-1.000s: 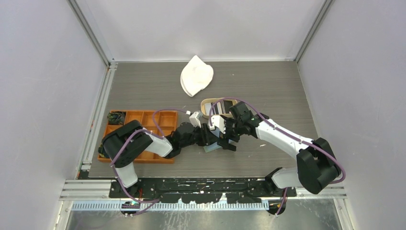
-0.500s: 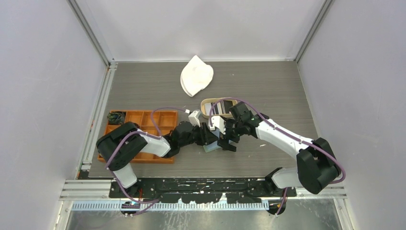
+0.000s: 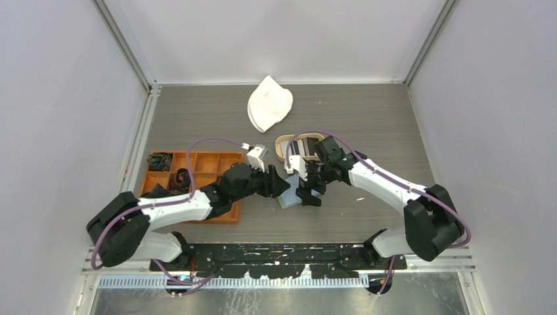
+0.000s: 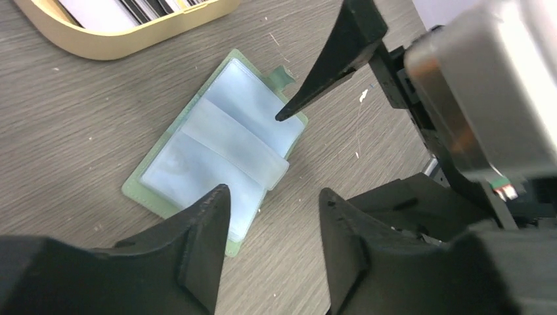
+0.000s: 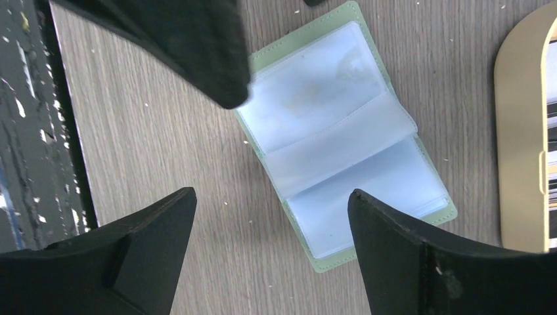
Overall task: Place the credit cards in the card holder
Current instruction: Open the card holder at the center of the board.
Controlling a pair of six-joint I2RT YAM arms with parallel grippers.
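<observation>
The card holder (image 3: 289, 199) lies open and flat on the table, sage green with clear inner pockets (image 4: 217, 141) (image 5: 341, 141). The credit cards (image 3: 303, 146) stand on edge in an oval tan tray (image 3: 281, 146); their ends show in the left wrist view (image 4: 134, 8). My left gripper (image 3: 280, 186) (image 4: 273, 193) hovers open over the holder's left end, with nothing between its fingers. From the other side, my right gripper (image 3: 304, 195) (image 5: 272, 193) stands wide open above the holder, empty. One right fingertip (image 4: 284, 117) points at the holder's tab end.
An orange compartmented tray (image 3: 217, 164) sits to the left, with dark items (image 3: 159, 159) in its compartments. A white crumpled object (image 3: 269, 104) lies at the back centre. The tan tray's rim (image 5: 519, 131) is close beside the holder.
My left gripper has opened wider and the left arm's elbow has swung out to the left and lower. The right gripper has stayed over the holder, narrowing slightly.
</observation>
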